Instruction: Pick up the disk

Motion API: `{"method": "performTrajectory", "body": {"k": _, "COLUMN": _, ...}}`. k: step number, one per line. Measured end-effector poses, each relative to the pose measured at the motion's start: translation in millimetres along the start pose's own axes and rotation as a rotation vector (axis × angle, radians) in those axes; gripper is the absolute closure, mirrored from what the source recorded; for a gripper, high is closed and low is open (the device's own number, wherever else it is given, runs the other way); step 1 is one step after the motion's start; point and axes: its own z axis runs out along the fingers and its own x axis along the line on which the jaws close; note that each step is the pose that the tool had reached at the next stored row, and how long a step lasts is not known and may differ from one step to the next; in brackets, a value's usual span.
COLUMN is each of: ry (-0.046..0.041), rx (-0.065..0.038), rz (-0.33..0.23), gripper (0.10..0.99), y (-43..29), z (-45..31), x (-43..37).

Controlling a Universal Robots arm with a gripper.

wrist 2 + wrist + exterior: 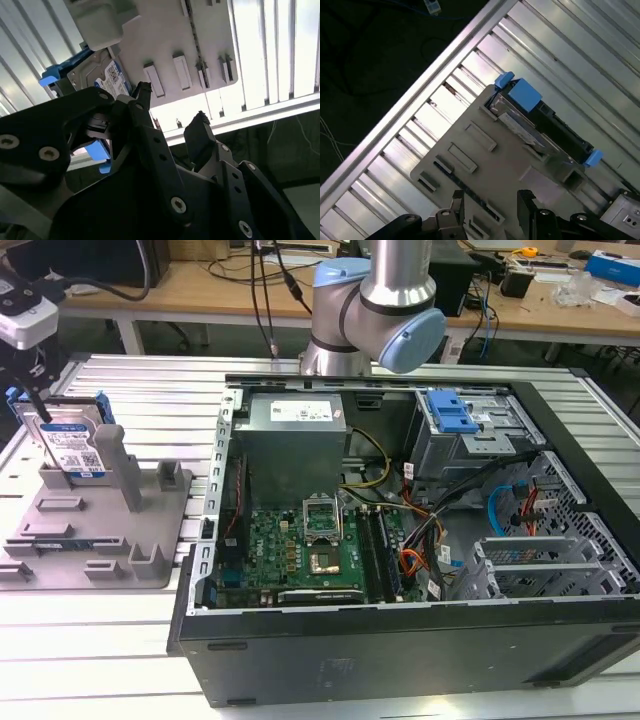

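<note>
The flat silver disk (pixel 75 445), blue-railed, stands on edge in a grey plastic fixture (pixel 110 530) on the ribbed aluminium worktop (pixel 100 640). The black claw (pixel 490 197) hovers close by, jaws parted, holding nothing.

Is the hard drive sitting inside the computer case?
No, the disk stands upright in the grey fixture beside the open computer case.

Silver arm (pixel 395 270) with blue caps (pixel 412 340); black, screw-studded pincer (pixel 171 104).

readable text: none | disk (pixel 74 448) label: unreadable | power supply (pixel 292 440) sticker: unreadable
</note>
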Motion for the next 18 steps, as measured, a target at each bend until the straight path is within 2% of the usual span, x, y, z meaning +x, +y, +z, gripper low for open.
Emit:
{"method": "performTrajectory", "body": {"k": 8, "ry": 0.006, "rx": 0.002, "rz": -0.21, "gripper": 0.545, "y": 0.0, "z": 1.6, "x": 0.0}}
{"method": "performTrajectory", "body": {"k": 12, "ry": 0.0112, "rx": 0.002, "rz": -0.346, "gripper": 0.545, "y": -0.1, "z": 3.3, "x": 0.0}}
{"method": "performTrajectory", "body": {"k": 14, "ry": 0.0127, "rx": 0.002, "rz": -0.384, "gripper": 0.545, "y": -0.1, "z": 3.8, "x": 0.0}}
{"method": "performTrajectory", "body": {"k": 18, "ry": 0.0183, "rx": 0.002, "rz": -0.525, "gripper": 0.545, "y": -0.2, "z": 6.0, "x": 0.0}}
